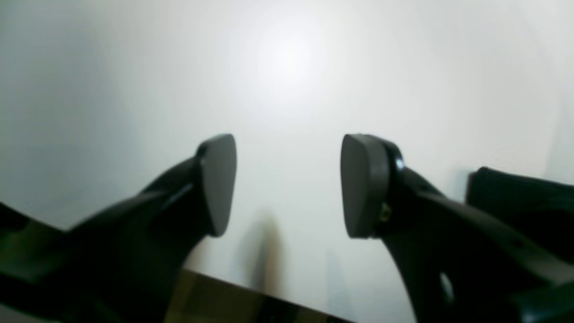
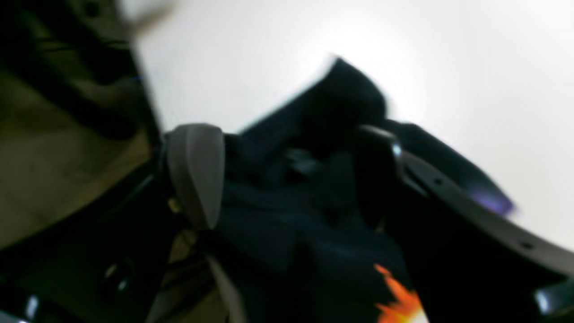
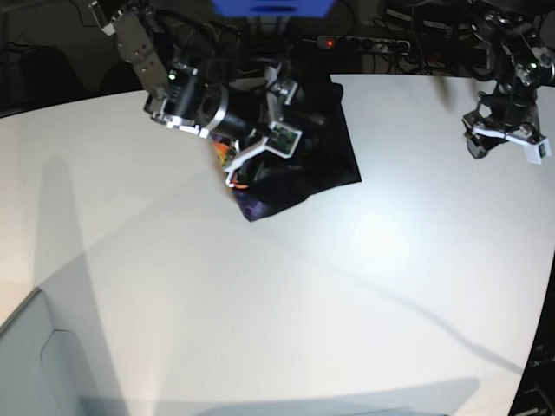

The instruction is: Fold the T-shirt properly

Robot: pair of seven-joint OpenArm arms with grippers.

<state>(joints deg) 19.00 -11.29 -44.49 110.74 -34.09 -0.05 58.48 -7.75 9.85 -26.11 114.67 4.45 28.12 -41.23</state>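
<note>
In the left wrist view, the left gripper [image 1: 288, 186] is seen with its fingers [image 1: 219, 184] spread wide apart, nothing being held between them, and only the bare white worktop [image 1: 287, 67] is shown beyond them; a dark shape at the right edge cannot be identified. In the right wrist view, which is blurred, the right gripper [image 2: 287, 175] is seen with its fingers [image 2: 196, 172] spread, and the black cloth of the T-shirt [image 2: 314, 188] is bunched in the gap between them; whether the cloth is actually pinched cannot be told from this view. An orange patch of print is shown on the T-shirt near the lower edge, and a purple patch at its right fringe. In the base view, the T-shirt [image 3: 325, 152] is seen crumpled on the worktop [image 3: 286, 303] near its far edge, with orange and purple print showing along the cloth's near-left border. The right gripper [image 3: 260, 143] is placed directly at the T-shirt's middle, over the cloth, while the left gripper [image 3: 507, 139] is held well apart from the T-shirt, above the worktop's far right side.
</note>
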